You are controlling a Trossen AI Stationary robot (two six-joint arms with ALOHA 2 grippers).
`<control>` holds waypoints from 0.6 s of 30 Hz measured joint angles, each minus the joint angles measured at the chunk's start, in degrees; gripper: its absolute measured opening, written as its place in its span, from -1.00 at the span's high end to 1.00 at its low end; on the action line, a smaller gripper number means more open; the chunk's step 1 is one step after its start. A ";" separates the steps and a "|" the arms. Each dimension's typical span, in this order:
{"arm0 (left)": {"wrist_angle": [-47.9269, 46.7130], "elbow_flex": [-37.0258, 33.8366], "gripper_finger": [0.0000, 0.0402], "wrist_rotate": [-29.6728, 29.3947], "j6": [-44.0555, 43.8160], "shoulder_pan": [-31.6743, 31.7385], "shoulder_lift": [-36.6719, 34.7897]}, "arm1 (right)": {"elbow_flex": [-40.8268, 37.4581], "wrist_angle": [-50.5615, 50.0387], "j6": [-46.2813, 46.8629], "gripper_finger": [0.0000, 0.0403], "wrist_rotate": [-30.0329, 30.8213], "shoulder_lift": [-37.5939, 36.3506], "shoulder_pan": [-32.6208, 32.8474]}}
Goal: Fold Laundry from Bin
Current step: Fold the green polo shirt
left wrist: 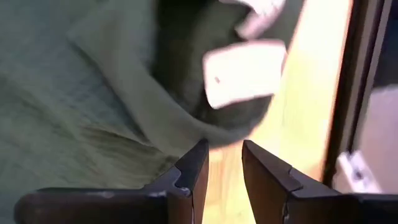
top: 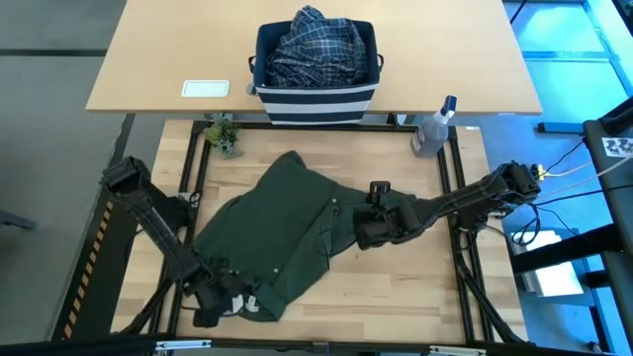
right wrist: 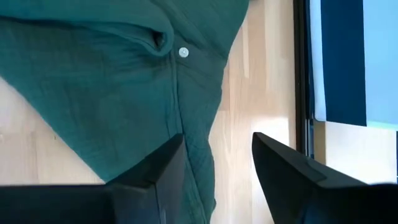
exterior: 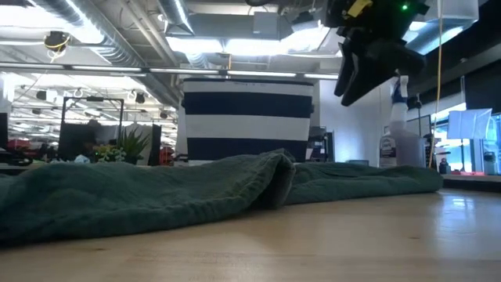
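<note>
Left hand (top: 229,300) sits at the near edge of the dark olive-green cloth garment (top: 282,232), fingers slightly apart with nothing clamped; in its wrist view the collar and a white label (left wrist: 244,71) lie just ahead. Right hand (top: 368,229) hovers above the garment's right edge, fingers apart and empty. Judged step: spreading garment 1 flat before folding. Next move calls for each hand to pinch an edge and draw it across. The garment lies rumpled on the wooden desk (top: 396,287), 1 ridge across its middle. Beyond it, the navy-blue white-striped fabric bin (top: 316,91) holds the blue-and-white plaid shirt (top: 315,44).
</note>
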 joint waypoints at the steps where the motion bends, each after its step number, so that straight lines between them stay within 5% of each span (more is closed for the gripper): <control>1: -0.72 0.00 0.54 -0.26 1.02 -0.63 0.58 | 0.00 0.18 -0.01 0.08 0.00 0.00 -0.01; 12: -8.86 0.00 0.54 -6.38 5.46 -3.26 1.90 | 0.00 3.35 -1.11 0.09 -0.04 0.00 -0.04; 18: -8.06 0.01 0.38 -6.06 9.49 -1.45 1.90 | 0.00 4.00 -1.21 0.09 -0.07 0.00 -0.04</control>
